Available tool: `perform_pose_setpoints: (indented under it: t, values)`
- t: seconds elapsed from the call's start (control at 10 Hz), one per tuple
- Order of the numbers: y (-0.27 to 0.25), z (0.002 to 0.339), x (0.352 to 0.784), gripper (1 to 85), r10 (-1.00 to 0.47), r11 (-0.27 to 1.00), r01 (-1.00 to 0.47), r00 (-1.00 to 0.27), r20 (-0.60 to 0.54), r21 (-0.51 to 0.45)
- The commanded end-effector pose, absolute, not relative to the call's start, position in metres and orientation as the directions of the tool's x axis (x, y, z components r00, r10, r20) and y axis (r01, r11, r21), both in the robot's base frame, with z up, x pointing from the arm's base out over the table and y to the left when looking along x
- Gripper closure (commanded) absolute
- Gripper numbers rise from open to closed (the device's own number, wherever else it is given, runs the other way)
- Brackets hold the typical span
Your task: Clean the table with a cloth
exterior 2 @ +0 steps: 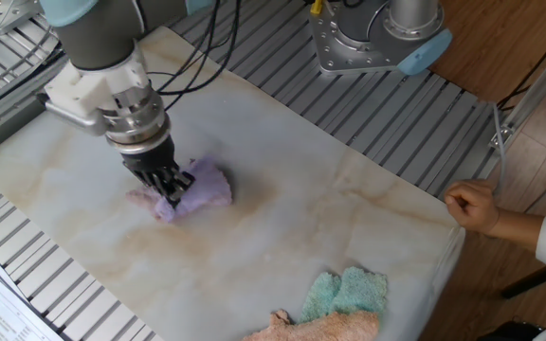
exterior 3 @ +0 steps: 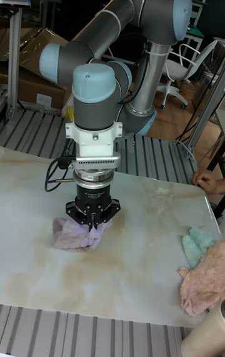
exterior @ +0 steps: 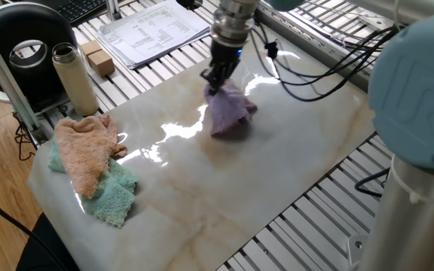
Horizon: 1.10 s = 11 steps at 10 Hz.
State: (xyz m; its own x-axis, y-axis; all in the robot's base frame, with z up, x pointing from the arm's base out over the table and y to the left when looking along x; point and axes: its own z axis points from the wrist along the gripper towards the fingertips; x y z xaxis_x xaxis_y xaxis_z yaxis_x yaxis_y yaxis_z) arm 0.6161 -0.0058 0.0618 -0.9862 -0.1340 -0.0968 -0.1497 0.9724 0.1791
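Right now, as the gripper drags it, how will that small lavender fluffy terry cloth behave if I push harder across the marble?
The lavender terry cloth looks floppy: it is bunched and folded under the gripper, so it will probably crumple rather than slide flat. The glossy cream marble table shows glare, so the cloth probably glides easily. It seems light and could slip free if only pinched at one edge.

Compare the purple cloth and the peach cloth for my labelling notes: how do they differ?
The purple cloth is bunched under the gripper, mid-table; the peach cloth lies loose at the table's end, untouched. The peach one drapes over a teal cloth; the purple one sits directly on marble. Both are fluffy terry.
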Motion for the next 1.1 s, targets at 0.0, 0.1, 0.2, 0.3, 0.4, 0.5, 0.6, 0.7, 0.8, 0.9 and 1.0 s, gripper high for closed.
perform_pose_setpoints:
  t: [0.0, 0.1, 0.2, 0.3, 0.4, 0.5, 0.6, 0.7, 0.8, 0.9, 1.0]
  values:
    - [-0.025, 0.070, 0.616, 84.3, -0.240, 0.958, -0.250, -0.967, -0.084, 0.140]
    - [-0.030, 0.069, 0.612, 84.3, -0.294, 0.945, -0.301, -0.953, -0.071, 0.124]
    - [-0.032, 0.069, 0.613, 84.3, -0.313, 0.940, -0.320, -0.947, -0.074, 0.114]
    - [-0.026, 0.069, 0.613, 84.3, -0.307, 0.939, -0.316, -0.948, -0.081, 0.134]
    - [-0.017, 0.071, 0.615, 84.3, -0.286, 0.939, -0.298, -0.954, -0.096, 0.169]
    - [-0.013, 0.071, 0.618, 84.3, -0.256, 0.947, -0.270, -0.961, -0.102, 0.171]
    - [0.009, 0.071, 0.622, 84.3, -0.222, 0.957, -0.236, -0.970, -0.100, 0.171]
    - [0.028, 0.069, 0.622, 84.3, -0.189, 0.965, -0.205, -0.976, -0.105, 0.166]
    - [0.043, 0.067, 0.617, 84.3, -0.161, 0.972, -0.176, -0.981, -0.107, 0.154]
    - [0.051, 0.068, 0.614, 84.3, -0.138, 0.979, -0.151, -0.985, -0.102, 0.135]
    - [0.047, 0.073, 0.613, 84.3, -0.145, 0.981, -0.155, -0.985, -0.088, 0.120]
